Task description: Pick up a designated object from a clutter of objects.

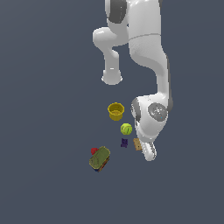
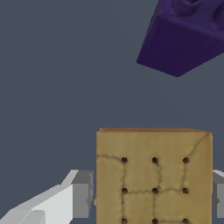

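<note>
The designated object (image 2: 154,175), a flat tan square block with dark dots and cracks, lies between my fingers in the wrist view. The grey pads (image 2: 83,194) stand at its two opposite sides, but my gripper (image 2: 153,194) is not yet shut on it. In the exterior view the tan block (image 1: 137,143) lies on the floor, half hidden by my hand, with the gripper (image 1: 143,148) down at it. The rest of the clutter lies around it: the purple piece (image 1: 124,142) (image 2: 183,37), the yellow-green ball (image 1: 126,128) and the yellow cup (image 1: 116,110).
An olive-green tin (image 1: 99,158) lies towards the exterior view's left, with a small red piece (image 1: 94,151) beside it. The arm's base (image 1: 112,78) stands behind the cup. The purple piece lies close to the tan block.
</note>
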Controlling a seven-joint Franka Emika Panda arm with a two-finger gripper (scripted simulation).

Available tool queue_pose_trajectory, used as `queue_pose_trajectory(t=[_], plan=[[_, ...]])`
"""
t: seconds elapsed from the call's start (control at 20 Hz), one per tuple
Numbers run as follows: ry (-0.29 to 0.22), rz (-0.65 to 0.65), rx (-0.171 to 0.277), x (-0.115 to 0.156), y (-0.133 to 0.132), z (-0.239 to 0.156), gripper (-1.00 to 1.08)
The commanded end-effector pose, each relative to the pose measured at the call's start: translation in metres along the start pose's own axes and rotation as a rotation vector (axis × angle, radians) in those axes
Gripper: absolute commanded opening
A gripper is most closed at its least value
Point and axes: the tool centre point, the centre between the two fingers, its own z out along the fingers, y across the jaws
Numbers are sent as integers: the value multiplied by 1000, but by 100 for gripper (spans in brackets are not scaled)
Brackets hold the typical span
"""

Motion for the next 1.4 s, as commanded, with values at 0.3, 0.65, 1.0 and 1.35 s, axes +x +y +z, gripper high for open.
queue_pose_trajectory(t=[0.3,0.65,1.0,1.35], plan=[[0,0,0,1,1,-1,-100],[0,0,0,14,11,-16,-100],[0,0,0,40,33,-48,-100],[-1,0,-1,78,64,-94,-100]])
